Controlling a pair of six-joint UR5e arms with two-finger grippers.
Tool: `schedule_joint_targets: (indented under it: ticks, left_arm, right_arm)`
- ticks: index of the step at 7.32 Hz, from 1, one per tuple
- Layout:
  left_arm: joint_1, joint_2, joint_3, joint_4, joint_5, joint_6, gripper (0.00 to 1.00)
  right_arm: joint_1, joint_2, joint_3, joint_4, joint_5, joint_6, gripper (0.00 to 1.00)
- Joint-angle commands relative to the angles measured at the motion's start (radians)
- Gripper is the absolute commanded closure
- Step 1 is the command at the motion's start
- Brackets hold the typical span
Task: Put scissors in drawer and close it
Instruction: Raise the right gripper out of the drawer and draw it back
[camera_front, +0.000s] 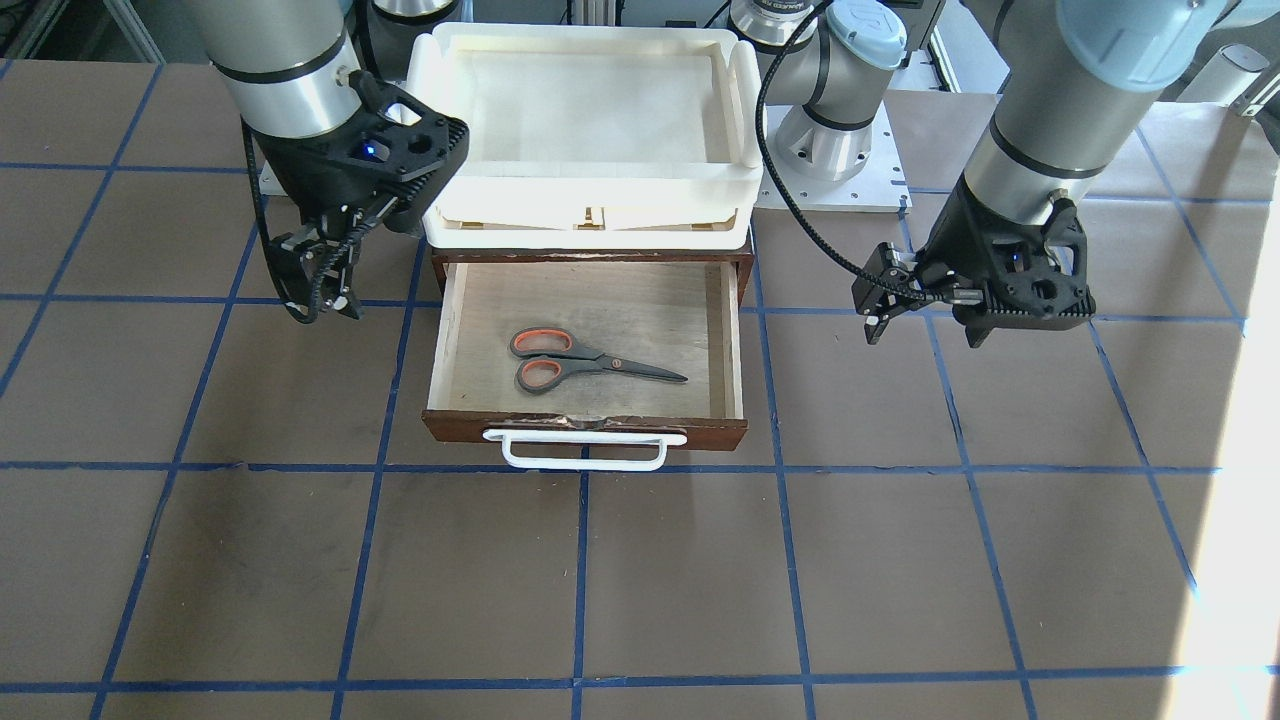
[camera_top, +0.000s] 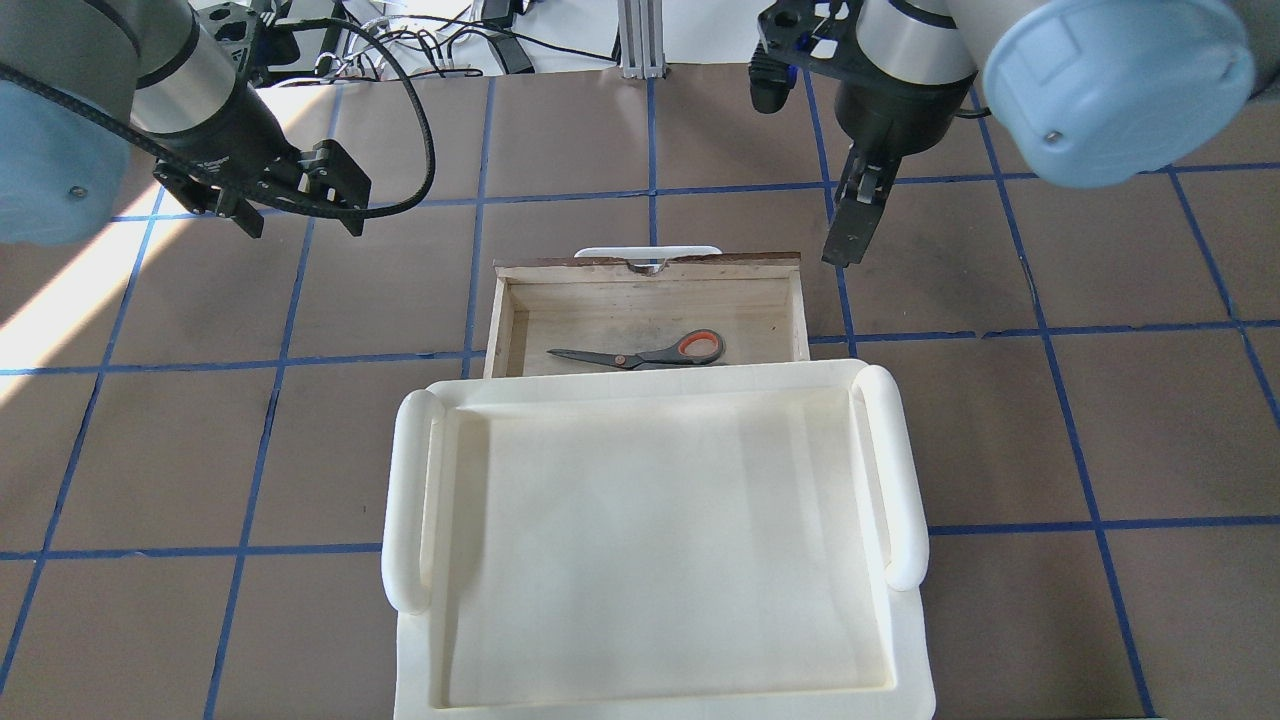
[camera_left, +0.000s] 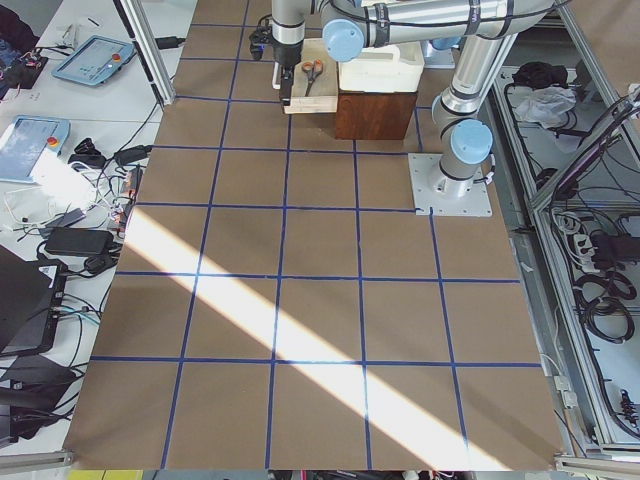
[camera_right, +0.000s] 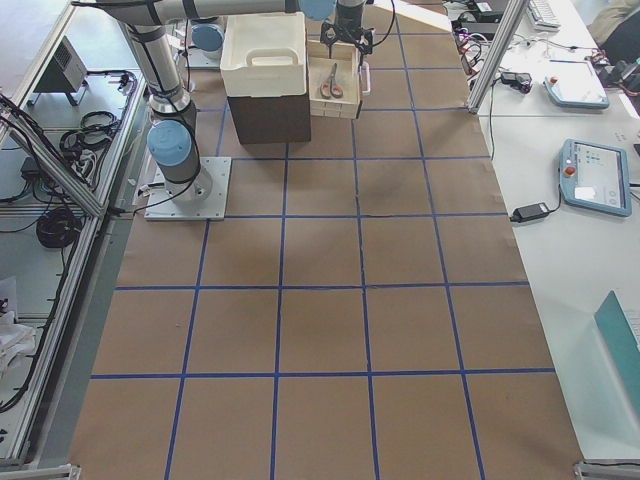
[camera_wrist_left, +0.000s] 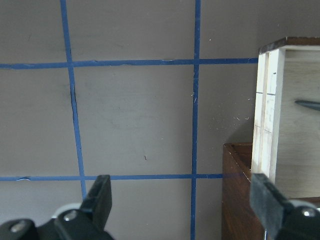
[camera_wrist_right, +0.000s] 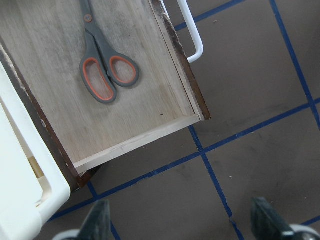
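Observation:
The scissors (camera_front: 590, 362), with orange-red and grey handles, lie flat inside the drawer (camera_front: 585, 430), which is pulled open with its white bar handle (camera_front: 585, 455) in front. In the overhead view the scissors (camera_top: 650, 352) lie near the drawer's back, away from its chipped front edge (camera_top: 650, 268). My left gripper (camera_front: 922, 335) (camera_top: 300, 225) hovers open and empty over the table beside the drawer. My right gripper (camera_front: 325, 305) (camera_top: 845, 245) hovers open and empty off the drawer's other side. The right wrist view shows the scissors (camera_wrist_right: 102, 70) and the drawer's side wall (camera_wrist_right: 135, 142).
A cream-white plastic tray (camera_front: 590, 190) (camera_top: 410, 480) sits on the dark wooden cabinet (camera_wrist_left: 235, 190) that houses the drawer. Brown table paper with a blue tape grid (camera_front: 580, 580) lies all around. The robot's base plate (camera_front: 840, 190) is behind the cabinet.

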Motion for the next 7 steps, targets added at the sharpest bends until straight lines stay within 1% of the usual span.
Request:
schedule_joint_targets:
  ticks: [1,2,3,4,5,6,7]
  left_arm:
    - [-0.038,-0.085,0.089,0.031,-0.012,-0.069,0.00]
    - [-0.064,-0.125,0.119,0.031,-0.036,-0.141,0.00]
    - [-0.095,-0.169,0.130,0.087,-0.053,-0.185,0.00]
    - [-0.133,-0.218,0.133,0.118,-0.049,-0.251,0.00]
    - [-0.164,-0.263,0.144,0.153,-0.049,-0.335,0.00]
    - [-0.198,-0.304,0.153,0.197,-0.047,-0.467,0.00]
    - [-0.224,-0.346,0.171,0.231,-0.047,-0.527,0.00]
  right_arm:
    - [-0.036,-0.090,0.013,0.050,0.003,0.192,0.00]
    - [-0.036,-0.088,0.013,0.046,-0.012,0.350,0.00]
    - [-0.045,-0.088,0.010,0.053,-0.006,0.542,0.00]
    - [-0.044,-0.091,0.010,0.055,0.004,0.691,0.00]
    - [-0.042,-0.087,0.010,0.052,0.005,0.827,0.00]
    - [-0.041,-0.090,0.011,0.050,-0.018,0.932,0.00]
    - [-0.041,-0.093,0.010,0.058,-0.041,1.044,0.00]
